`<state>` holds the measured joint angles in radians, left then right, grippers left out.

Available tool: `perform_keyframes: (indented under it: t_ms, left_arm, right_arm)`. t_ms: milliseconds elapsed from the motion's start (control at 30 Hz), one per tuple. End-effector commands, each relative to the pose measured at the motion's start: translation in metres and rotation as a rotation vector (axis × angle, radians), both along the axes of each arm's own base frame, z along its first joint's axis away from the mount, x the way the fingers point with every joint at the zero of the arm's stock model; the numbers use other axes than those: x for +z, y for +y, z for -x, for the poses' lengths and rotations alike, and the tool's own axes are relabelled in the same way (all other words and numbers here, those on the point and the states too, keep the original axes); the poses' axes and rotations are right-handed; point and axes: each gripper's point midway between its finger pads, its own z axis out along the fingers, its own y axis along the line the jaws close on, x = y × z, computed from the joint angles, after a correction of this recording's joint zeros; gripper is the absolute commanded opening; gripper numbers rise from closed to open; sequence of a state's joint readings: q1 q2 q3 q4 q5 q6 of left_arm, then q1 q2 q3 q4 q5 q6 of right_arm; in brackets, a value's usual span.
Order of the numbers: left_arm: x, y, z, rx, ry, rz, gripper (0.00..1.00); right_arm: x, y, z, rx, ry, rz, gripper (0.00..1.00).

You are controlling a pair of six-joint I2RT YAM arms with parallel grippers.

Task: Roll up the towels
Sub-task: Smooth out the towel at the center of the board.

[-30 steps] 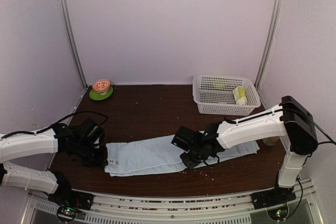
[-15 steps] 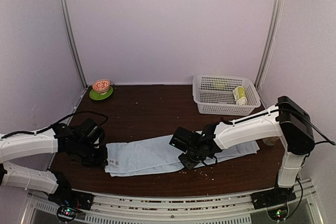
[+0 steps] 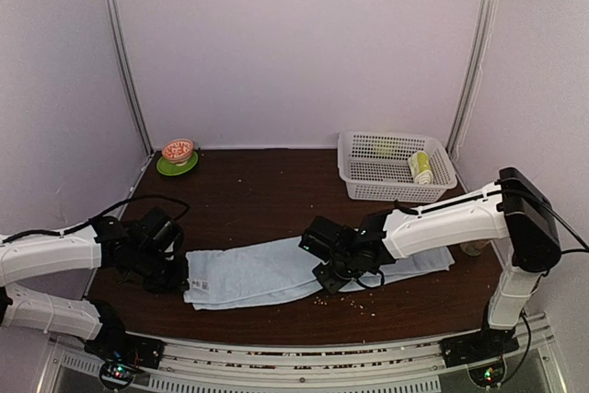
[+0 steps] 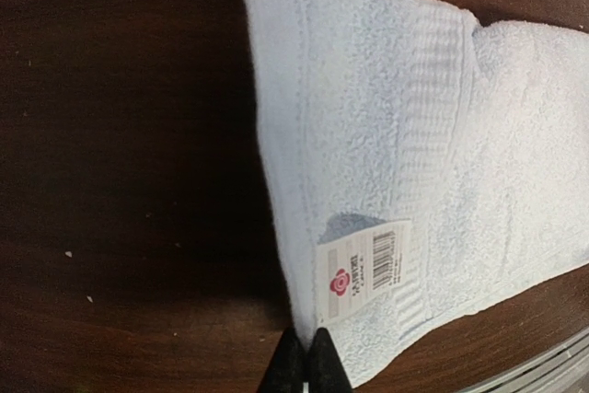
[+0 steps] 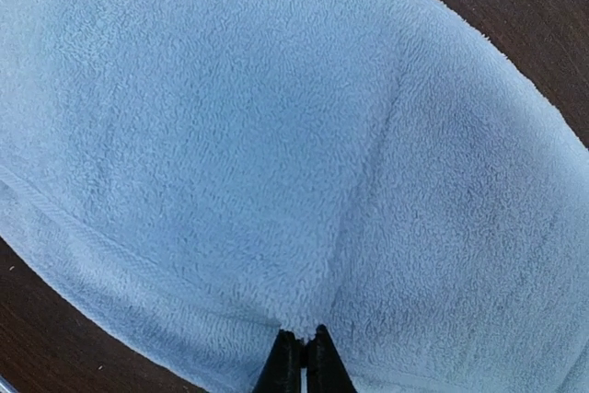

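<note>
A long pale-blue towel (image 3: 258,273) lies folded lengthwise across the front of the dark table (image 3: 267,200). At the towel's left end my left gripper (image 3: 181,280) is shut on the edge, just below the printed tag (image 4: 363,269); its tips (image 4: 308,361) pinch the hem of the towel (image 4: 386,135). My right gripper (image 3: 329,281) is shut on the towel's front edge near the middle, a tuft of blue pile (image 5: 304,181) caught between its tips (image 5: 304,345). A small pale-and-green container lies inside the basket.
A white mesh basket (image 3: 386,192) stands at the back right. A green saucer with an orange bowl (image 3: 178,157) is in the back left corner. Crumbs dot the table near the towel's front edge.
My right gripper has closed from open onto the pale-blue towel's front edge, shifting slightly. The left arm and its grip have not moved.
</note>
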<state>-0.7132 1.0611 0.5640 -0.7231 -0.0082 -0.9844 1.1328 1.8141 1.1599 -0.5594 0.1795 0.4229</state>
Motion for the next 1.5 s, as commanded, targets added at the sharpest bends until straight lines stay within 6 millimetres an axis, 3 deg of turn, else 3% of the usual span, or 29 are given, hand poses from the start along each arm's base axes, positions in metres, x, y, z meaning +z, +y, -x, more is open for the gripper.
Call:
perform_keyframes:
  t_ms: [0, 300, 600, 767, 933, 1233, 1467]
  left_arm:
    - [0.01, -0.002, -0.009, -0.001, -0.04, 0.002, 0.0]
    - [0.013, -0.001, -0.009, -0.003, -0.046, 0.003, 0.0]
    - [0.013, -0.001, -0.009, -0.001, -0.046, 0.004, 0.0]
    - [0.013, -0.001, -0.009, -0.001, -0.048, 0.006, 0.0]
    - [0.013, -0.001, -0.009, -0.001, -0.048, 0.006, 0.0]
    - [0.013, -0.001, -0.008, -0.002, -0.047, 0.006, 0.0]
    - [0.012, -0.001, -0.008, -0.001, -0.042, 0.003, 0.0]
  right_arm:
    - [0.024, 0.002, -0.005, -0.014, -0.044, -0.032, 0.02]
    - [0.025, -0.003, -0.005, -0.012, -0.051, -0.017, 0.1]
    - [0.021, -0.002, -0.003, -0.009, -0.043, -0.018, 0.05]
    - [0.008, 0.001, 0.005, 0.042, 0.002, -0.006, 0.24]
    - [0.009, 0.012, 0.013, 0.113, -0.006, -0.007, 0.38]
    - [-0.003, 0.011, 0.01, 0.197, -0.082, 0.156, 0.44]
    - [0.002, 0.005, -0.007, 0.151, -0.17, 0.216, 0.41]
